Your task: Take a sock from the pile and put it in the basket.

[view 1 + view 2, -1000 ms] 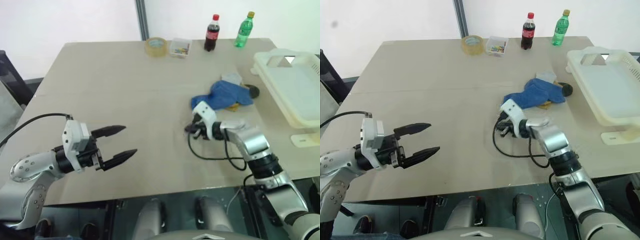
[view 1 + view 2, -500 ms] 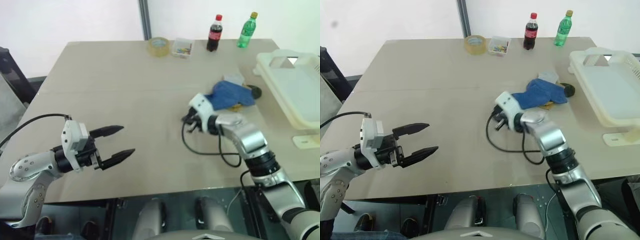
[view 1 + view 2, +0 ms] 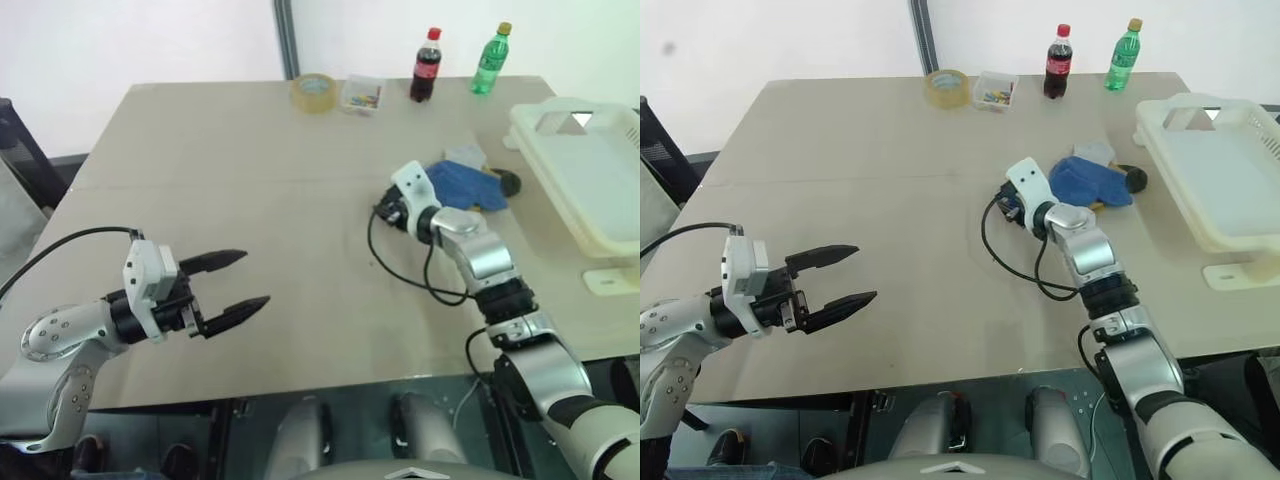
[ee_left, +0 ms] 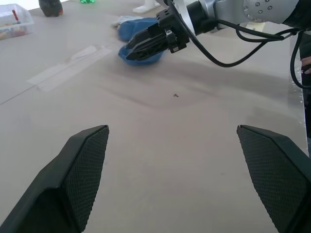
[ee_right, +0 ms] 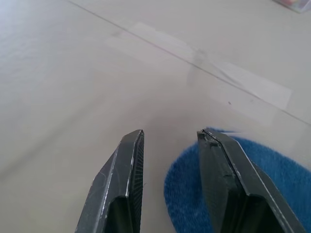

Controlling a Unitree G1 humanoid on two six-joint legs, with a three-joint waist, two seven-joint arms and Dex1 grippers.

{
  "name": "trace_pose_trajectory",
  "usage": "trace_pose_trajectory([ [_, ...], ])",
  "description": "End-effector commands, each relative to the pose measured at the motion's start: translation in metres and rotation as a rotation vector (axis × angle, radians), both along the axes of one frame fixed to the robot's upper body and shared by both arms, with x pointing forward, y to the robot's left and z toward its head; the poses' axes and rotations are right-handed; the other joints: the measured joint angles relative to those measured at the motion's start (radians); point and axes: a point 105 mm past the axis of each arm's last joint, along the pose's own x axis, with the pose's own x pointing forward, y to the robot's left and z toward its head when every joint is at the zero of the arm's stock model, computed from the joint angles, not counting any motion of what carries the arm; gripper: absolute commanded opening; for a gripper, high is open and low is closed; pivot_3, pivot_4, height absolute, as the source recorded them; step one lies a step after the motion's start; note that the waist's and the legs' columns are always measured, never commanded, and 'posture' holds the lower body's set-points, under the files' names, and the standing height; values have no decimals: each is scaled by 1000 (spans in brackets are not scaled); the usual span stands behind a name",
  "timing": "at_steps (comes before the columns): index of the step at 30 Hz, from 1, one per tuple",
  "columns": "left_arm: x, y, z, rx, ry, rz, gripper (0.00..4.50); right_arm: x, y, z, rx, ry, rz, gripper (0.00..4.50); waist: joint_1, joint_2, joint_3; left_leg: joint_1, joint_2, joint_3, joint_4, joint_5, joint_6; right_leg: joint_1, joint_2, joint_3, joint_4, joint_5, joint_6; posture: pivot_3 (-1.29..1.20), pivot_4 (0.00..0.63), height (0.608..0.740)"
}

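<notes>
The pile lies right of the table's middle: a royal-blue sock on top, pale grey fabric behind it, and yellow and black bits at its right edge. My right gripper is at the blue sock's near-left end, open by a narrow gap with nothing between its fingers. In the right wrist view one fingertip sits over the sock's edge. The cream-white basket stands at the table's right side. My left gripper hovers wide open over the near-left of the table, far from the pile.
At the table's far edge stand a tape roll, a small clear box, a cola bottle and a green bottle. A black cable from my right arm loops over the tabletop.
My right gripper has moved forward and up to the blue sock's end, and its fingers have parted from shut. The left gripper has stayed put.
</notes>
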Motion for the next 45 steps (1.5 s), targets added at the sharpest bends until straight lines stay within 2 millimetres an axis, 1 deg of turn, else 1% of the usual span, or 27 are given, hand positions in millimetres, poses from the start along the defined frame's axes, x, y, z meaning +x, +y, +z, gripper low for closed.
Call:
trace_pose_trajectory([
  [1,-2,-2,5,3,-33,-8,4500,8,-7,7,-11,-34,-60,1750,0,0,0,0,0,0,0,0,0,0,0,0,0,0,0,0,150,740],
  [6,-1,-2,5,4,-37,-4,4500,13,-17,-8,-54,15,-131,1750,-1,0,0,0,0,0,0,0,0,0,0,0,0,0,0,0,150,740],
  [8,-1,-3,5,4,-38,-4,4500,11,-15,-14,-59,39,-121,1750,-1,0,0,0,0,0,0,0,0,0,0,0,0,0,0,0,150,740],
  [10,-1,-3,5,4,-38,-5,4500,9,-12,-15,-55,44,-105,1750,-1,0,0,0,0,0,0,0,0,0,0,0,0,0,0,0,150,740],
  [12,-1,-3,5,3,-38,-5,4500,7,-10,-15,-51,44,-95,1246,-1,0,0,0,0,0,0,0,0,0,0,0,0,0,0,0,150,740],
  [14,0,-4,4,2,-38,-6,4500,7,-9,-15,-51,43,-94,488,-1,0,0,0,0,0,0,0,0,0,0,0,0,0,0,0,150,740],
  [15,0,-4,4,2,-38,-7,4500,7,-9,-15,-51,42,-94,22,-1,0,0,0,0,0,0,0,0,0,0,0,0,0,0,0,150,740],
  [19,1,-4,4,2,-39,-8,4500,5,-6,-11,-44,29,-79,22,-1,0,0,0,0,0,0,0,0,0,0,0,0,0,0,0,150,740],
  [20,1,-5,4,2,-39,-8,4500,2,-4,-10,-39,38,-62,22,-1,0,0,0,0,0,0,0,0,0,0,0,0,0,0,0,150,740],
  [22,1,-5,5,2,-40,-7,4500,-12,0,-13,-31,81,0,22,0,0,0,0,0,0,0,0,0,0,0,0,0,0,0,0,150,740],
  [25,-1,-4,5,4,-40,-4,4500,-45,5,-20,-17,198,103,22,3,0,0,0,1,-1,0,0,0,0,0,0,0,0,1,0,150,740],
  [27,-1,-4,4,5,-39,-1,4500,-73,7,-24,9,341,150,22,4,0,0,-1,1,-1,0,0,0,0,0,-1,0,0,1,0,150,740],
  [29,-1,-4,4,4,-39,-1,4500,-97,13,-22,27,438,201,22,4,0,0,-1,2,-1,0,0,0,0,-1,-1,0,0,0,0,150,740],
  [30,-1,-5,4,2,-39,-3,4500,-108,17,-21,34,469,227,22,2,0,0,0,2,-1,0,0,0,0,-1,-1,0,0,0,0,150,740],
  [32,0,-8,3,-2,-38,-11,4500,-129,32,-16,68,520,302,22,2,0,0,0,2,-1,0,0,0,0,0,-1,0,-1,-2,0,150,740],
  [34,2,-10,3,-4,-37,-23,4500,-140,52,-12,127,553,360,22,1,0,0,1,2,-2,0,0,0,0,0,-1,1,-1,-2,0,150,740],
  [38,6,-11,4,-3,-37,-38,4500,-141,85,-11,192,585,404,22,2,0,0,1,1,-2,1,0,0,0,0,-1,2,-1,-2,0,150,740],
  [39,6,-11,4,-2,-36,-42,4500,-140,95,-11,219,600,407,22,2,0,0,0,1,-2,1,0,0,0,0,-1,2,-1,-2,0,150,740],
  [40,7,-11,4,-1,-36,-45,4500,-135,104,-11,256,608,383,22,2,-1,0,0,0,-2,1,0,0,0,0,-1,2,-1,-2,0,150,740],
  [42,7,-12,4,0,-36,-49,4500,-126,115,-14,307,626,335,679,2,0,0,0,0,-2,1,0,0,0,0,-1,1,-1,-2,0,150,740],
  [43,7,-12,4,-1,-37,-51,4500,-121,119,-17,318,626,305,913,6,-1,-1,-1,0,-2,0,0,0,0,0,-2,1,0,0,0,150,740],
  [44,7,-13,4,-1,-37,-52,4500,-111,119,-20,317,598,249,1349,8,-1,-1,-1,-1,-3,0,0,0,1,-1,-3,0,0,-1,0,150,740],
  [45,7,-13,4,-1,-36,-53,4500,-102,117,-23,313,565,200,1655,8,-1,-1,-1,-1,-3,0,0,-1,1,-1,-3,0,0,-1,0,150,740],
])
